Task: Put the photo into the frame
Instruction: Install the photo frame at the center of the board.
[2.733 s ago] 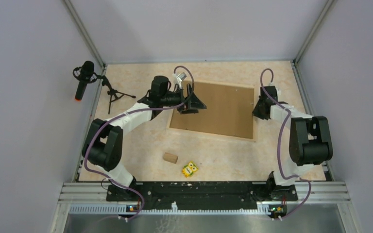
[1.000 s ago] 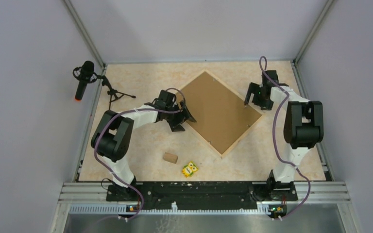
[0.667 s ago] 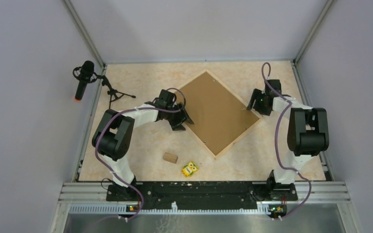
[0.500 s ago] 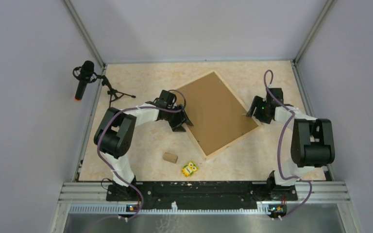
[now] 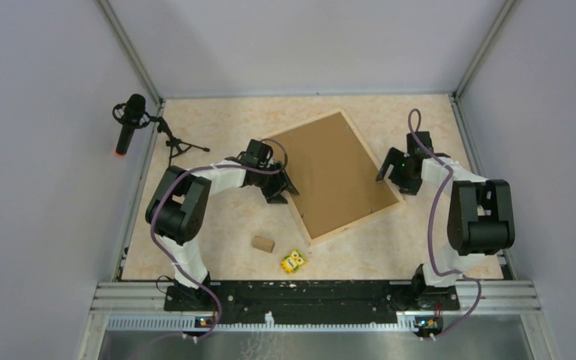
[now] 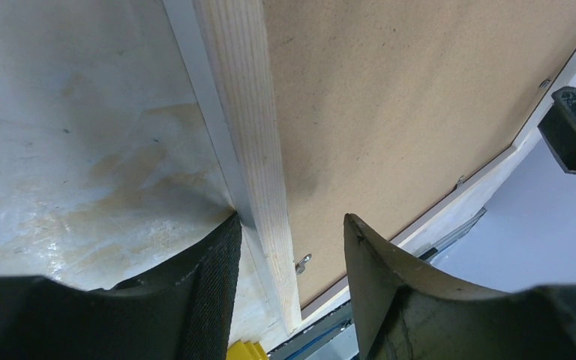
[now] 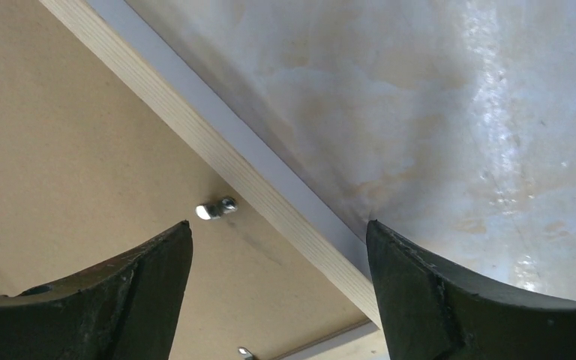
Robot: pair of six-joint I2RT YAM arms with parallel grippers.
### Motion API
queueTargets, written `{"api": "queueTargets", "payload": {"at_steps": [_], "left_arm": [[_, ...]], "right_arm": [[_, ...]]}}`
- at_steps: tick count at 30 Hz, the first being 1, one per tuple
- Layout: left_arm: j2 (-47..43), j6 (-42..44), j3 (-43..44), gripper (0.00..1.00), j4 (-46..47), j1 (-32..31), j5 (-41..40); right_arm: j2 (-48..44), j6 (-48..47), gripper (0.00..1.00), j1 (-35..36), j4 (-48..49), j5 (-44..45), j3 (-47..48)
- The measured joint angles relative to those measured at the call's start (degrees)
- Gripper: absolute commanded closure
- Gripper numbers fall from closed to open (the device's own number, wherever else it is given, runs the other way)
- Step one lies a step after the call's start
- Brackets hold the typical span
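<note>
The frame (image 5: 349,223) lies face down and tilted on the table, its plain brown backing board (image 5: 330,169) facing up. The photo is hidden. My left gripper (image 5: 281,187) is open and straddles the frame's left strip. In the left wrist view the left gripper (image 6: 291,219) has one finger against the outer side of the pale wood strip (image 6: 251,112), the other apart over the board (image 6: 405,97). My right gripper (image 5: 391,169) stands open over the right strip. In the right wrist view the right gripper (image 7: 279,225) spans the strip (image 7: 217,142) and a metal tab (image 7: 217,208).
A small wooden block (image 5: 263,243) and a yellow owl toy (image 5: 293,261) lie near the frame's lower corner. A microphone on a tripod (image 5: 129,120) stands at the far left. Grey walls enclose the table; the arms' rail (image 5: 307,289) runs along the near edge.
The frame has turned clockwise on the table, from a diamond pose to a steep tilt. The left jaws have narrowed round the left strip. The right gripper has shifted along the right edge.
</note>
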Motion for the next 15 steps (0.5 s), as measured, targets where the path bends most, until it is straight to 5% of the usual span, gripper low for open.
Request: {"api": "queueTargets", "payload": {"at_steps": [15], "left_arm": [[0.35, -0.55, 0.00, 0.43, 0.24, 0.15, 1.33]], "right_arm": [[4.11, 0.59, 0.25, 3.98, -1.68, 6.19, 4.46]]}}
